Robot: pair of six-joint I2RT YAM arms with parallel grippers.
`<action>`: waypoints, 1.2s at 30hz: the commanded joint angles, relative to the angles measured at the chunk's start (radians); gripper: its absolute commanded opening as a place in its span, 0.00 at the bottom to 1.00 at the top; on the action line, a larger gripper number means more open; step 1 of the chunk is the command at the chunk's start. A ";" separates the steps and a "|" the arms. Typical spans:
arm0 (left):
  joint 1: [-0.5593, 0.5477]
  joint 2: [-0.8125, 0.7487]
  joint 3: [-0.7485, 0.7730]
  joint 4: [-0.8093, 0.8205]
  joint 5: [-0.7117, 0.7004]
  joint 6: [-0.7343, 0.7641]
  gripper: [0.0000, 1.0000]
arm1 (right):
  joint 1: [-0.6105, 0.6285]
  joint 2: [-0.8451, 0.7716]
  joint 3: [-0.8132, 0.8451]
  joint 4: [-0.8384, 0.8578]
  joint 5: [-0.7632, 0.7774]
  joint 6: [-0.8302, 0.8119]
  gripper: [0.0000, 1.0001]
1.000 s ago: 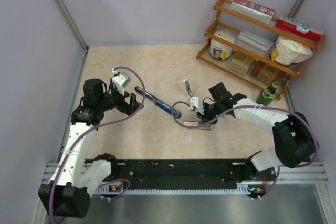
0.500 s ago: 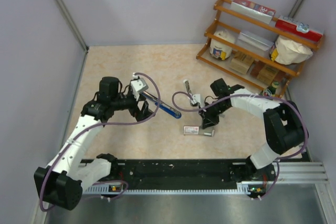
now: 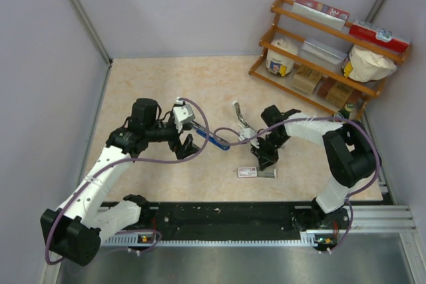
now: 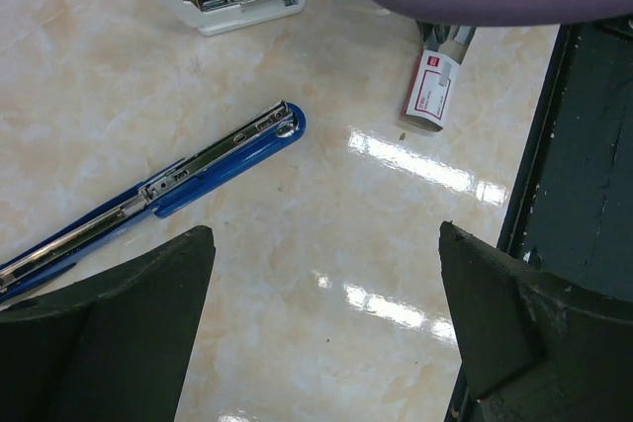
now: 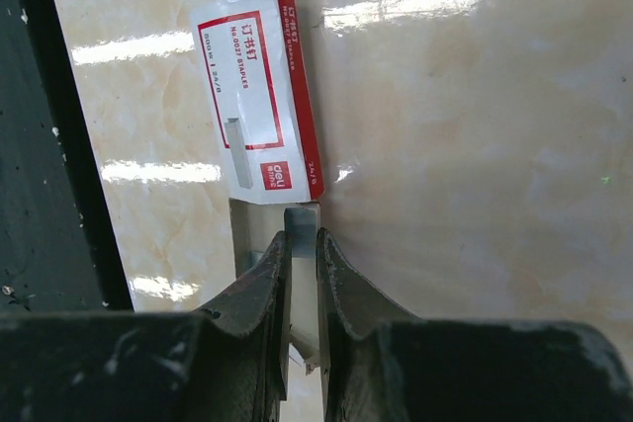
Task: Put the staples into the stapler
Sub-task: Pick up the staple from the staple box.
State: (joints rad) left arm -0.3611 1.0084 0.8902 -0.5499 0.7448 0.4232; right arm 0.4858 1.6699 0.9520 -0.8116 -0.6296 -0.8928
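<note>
Over the box point(image 5: 252, 96), downturned right fingers point(image 5: 259, 295) pinch the staples point(image 5: 302, 236).

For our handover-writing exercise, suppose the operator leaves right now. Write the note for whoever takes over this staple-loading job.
Left gripper: open, empty, hovering over the table near the stapler.
Right gripper: shut on what looks like a thin strip of staples, at the open end of the staple box.
The stapler is blue and lies swung open flat, metal channel facing up. The white stapler beyond it is not for this job.
Done: stapler opened, one strip gripped.
Left: carry the strip over, lay it in the channel, close the stapler.
</note>
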 commanded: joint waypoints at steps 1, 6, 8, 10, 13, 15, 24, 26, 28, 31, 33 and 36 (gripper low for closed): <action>-0.004 -0.016 0.015 0.018 0.030 0.017 0.99 | 0.033 0.014 0.027 -0.015 0.031 -0.031 0.00; -0.004 -0.024 0.000 0.028 0.025 0.017 0.99 | 0.033 0.001 0.048 -0.064 -0.034 -0.047 0.01; -0.003 -0.025 -0.005 0.033 0.028 0.014 0.99 | 0.033 -0.015 0.053 -0.074 -0.039 -0.052 0.04; -0.003 -0.025 -0.007 0.033 0.030 0.014 0.99 | 0.031 -0.019 0.051 -0.075 -0.039 -0.055 0.10; -0.004 -0.024 -0.008 0.033 0.025 0.011 0.99 | 0.027 -0.025 0.048 -0.080 -0.044 -0.063 0.16; -0.003 -0.024 -0.008 0.034 0.028 0.009 0.99 | 0.023 -0.027 0.048 -0.081 -0.047 -0.066 0.18; -0.002 -0.022 -0.011 0.038 0.030 0.003 0.99 | 0.019 -0.039 0.051 -0.077 -0.044 -0.069 0.39; -0.003 -0.022 -0.011 0.041 0.030 0.003 0.99 | 0.016 -0.044 0.053 -0.075 -0.050 -0.069 0.40; -0.004 -0.022 -0.011 0.041 0.030 0.002 0.99 | 0.010 -0.050 0.053 -0.077 -0.053 -0.067 0.41; -0.003 -0.021 -0.008 0.039 0.030 0.005 0.99 | -0.009 -0.071 0.057 -0.078 -0.079 -0.061 0.47; -0.006 -0.024 -0.002 0.041 0.033 0.023 0.99 | -0.030 -0.090 0.064 -0.081 -0.108 -0.054 0.50; -0.019 -0.024 0.006 0.045 0.031 0.078 0.99 | -0.068 -0.102 0.079 -0.113 -0.165 -0.060 0.53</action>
State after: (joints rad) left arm -0.3637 1.0035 0.8806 -0.5446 0.7452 0.4328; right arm 0.4633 1.6226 0.9672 -0.8867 -0.6880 -0.9394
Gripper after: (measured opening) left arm 0.987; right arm 0.518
